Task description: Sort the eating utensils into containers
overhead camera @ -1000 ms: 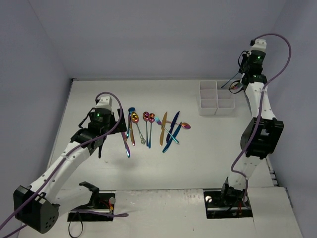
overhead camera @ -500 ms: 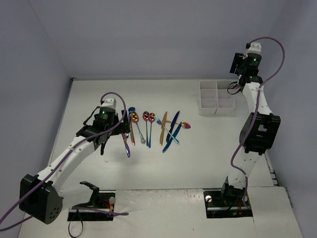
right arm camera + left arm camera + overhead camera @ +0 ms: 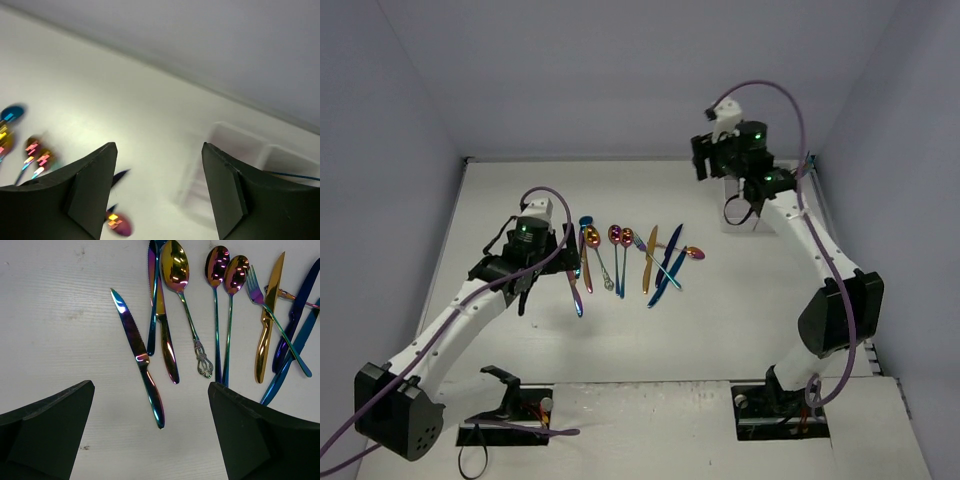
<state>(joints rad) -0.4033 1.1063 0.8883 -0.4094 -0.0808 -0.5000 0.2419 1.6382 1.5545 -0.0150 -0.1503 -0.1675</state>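
Iridescent rainbow utensils [image 3: 216, 315], one gold knife [image 3: 267, 325], white table [image 3: 60, 340].

Fixed camera high behind both arm bases [image 3: 775, 400] looks down over the white table [image 3: 520, 190]; left wrist camera faces down at a slant, close above the row of iridescent metal utensils [image 3: 173, 267]; right wrist camera, blurred, angles across those same utensils toward the white plastic compartment tray [image 3: 280, 155].

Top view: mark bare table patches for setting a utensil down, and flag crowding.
Free: the table strip between utensils and arm bases; its far-left corner. Crowded: the utensils' row, overlapping at its right end, and the tray under the right arm.
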